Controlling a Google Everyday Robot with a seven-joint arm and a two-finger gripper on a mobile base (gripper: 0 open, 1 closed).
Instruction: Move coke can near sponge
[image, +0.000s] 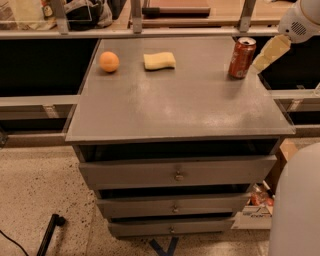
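Note:
The coke can (242, 57) stands upright near the right back corner of the grey cabinet top (180, 100). The pale yellow sponge (159, 60) lies flat at the back middle, well to the left of the can. My gripper (266, 55) comes in from the upper right on a white arm (300, 22). Its tip is just right of the can, at the can's height, close beside it and not around it.
A round orange fruit (109, 61) sits left of the sponge near the back left corner. The cabinet has three drawers (177, 175) below. A rail with metal posts (135, 20) runs behind the top. A white robot body (297, 205) fills the lower right.

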